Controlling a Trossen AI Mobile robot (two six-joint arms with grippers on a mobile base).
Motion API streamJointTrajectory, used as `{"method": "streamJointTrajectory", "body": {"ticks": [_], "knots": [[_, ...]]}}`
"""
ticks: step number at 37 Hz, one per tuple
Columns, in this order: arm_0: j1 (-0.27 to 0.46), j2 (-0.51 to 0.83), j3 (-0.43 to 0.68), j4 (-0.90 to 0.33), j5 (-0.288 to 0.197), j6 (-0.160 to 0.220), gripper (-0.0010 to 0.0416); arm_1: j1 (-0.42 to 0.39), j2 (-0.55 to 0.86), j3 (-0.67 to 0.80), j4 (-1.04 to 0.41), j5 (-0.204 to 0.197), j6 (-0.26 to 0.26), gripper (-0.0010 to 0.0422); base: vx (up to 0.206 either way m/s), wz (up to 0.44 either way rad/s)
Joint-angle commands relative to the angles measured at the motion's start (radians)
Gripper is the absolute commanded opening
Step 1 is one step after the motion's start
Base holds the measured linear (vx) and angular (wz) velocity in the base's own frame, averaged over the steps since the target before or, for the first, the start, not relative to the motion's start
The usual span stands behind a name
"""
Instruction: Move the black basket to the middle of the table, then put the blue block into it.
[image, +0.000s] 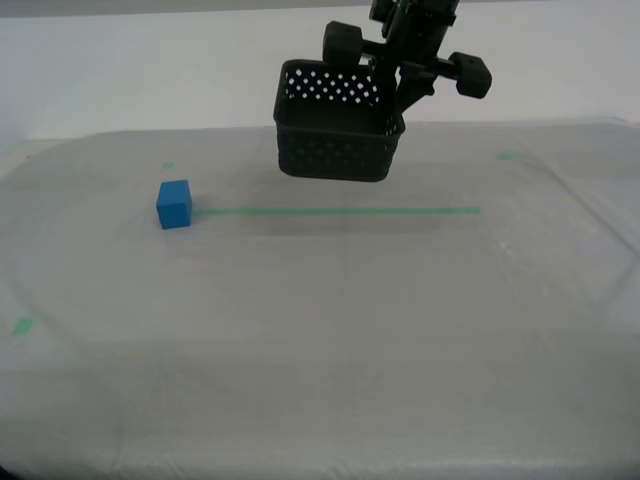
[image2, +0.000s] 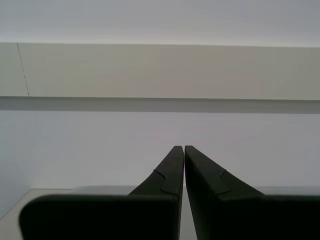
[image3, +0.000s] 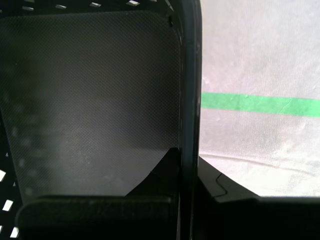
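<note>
The black basket (image: 335, 128) hangs in the air above the far middle of the table (image: 320, 330), held by its rim at the exterior view's right. My first gripper (image: 398, 100) is shut on that wall; in the first wrist view the basket wall (image3: 189, 100) runs between the fingers (image3: 160, 175), with the basket floor (image3: 90, 100) on one side and the cloth on the other. The blue block (image: 174, 204) sits on the table at the exterior view's left, near the end of the green tape line (image: 340, 211). My second gripper (image2: 184, 150) is shut and empty, facing a pale wall.
The green tape line also shows below the basket in the first wrist view (image3: 260, 104). Small green marks lie on the cloth at the far left (image: 167, 165), far right (image: 506, 156) and near left (image: 22, 326). A white wall stands behind the table.
</note>
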Motion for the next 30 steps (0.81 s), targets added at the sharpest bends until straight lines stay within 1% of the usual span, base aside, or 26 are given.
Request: {"method": "streamJointTrajectory", "body": {"ticks": [1,7,12,20,22,26,30], "knots": [[-0.012,0.025,-0.002,-0.005,0.015,0.002,-0.0001,0.000,0.000,0.000,0.005,-0.001,0.002,0.0000,0.000,0.000],[-0.037,0.053,0.000,-0.003,0.022,0.001,-0.0001,0.000,0.000,0.001,0.005,-0.001,0.001,0.0000,0.000,0.000],[-0.049,0.053,0.000,0.022,0.061,0.000,-0.0001,0.000,0.000,0.000,0.005,-0.001,0.002,0.0000,0.000,0.000],[-0.051,0.070,-0.001,0.044,0.061,-0.003,-0.0001,0.000,0.000,0.000,0.005,-0.001,0.002,0.0000,0.000,0.000],[-0.051,0.070,-0.003,0.048,0.072,-0.017,-0.0001,0.000,0.000,0.000,0.005,-0.001,0.002,0.0000,0.000,0.000],[-0.051,0.077,-0.030,0.114,0.086,-0.019,-0.0001,0.000,0.000,0.001,0.005,-0.001,0.001,0.0000,0.000,0.000],[-0.051,0.090,-0.035,0.127,0.088,-0.020,-0.0001,0.000,0.000,0.000,0.005,-0.001,0.001,0.0000,0.000,0.000]]}}
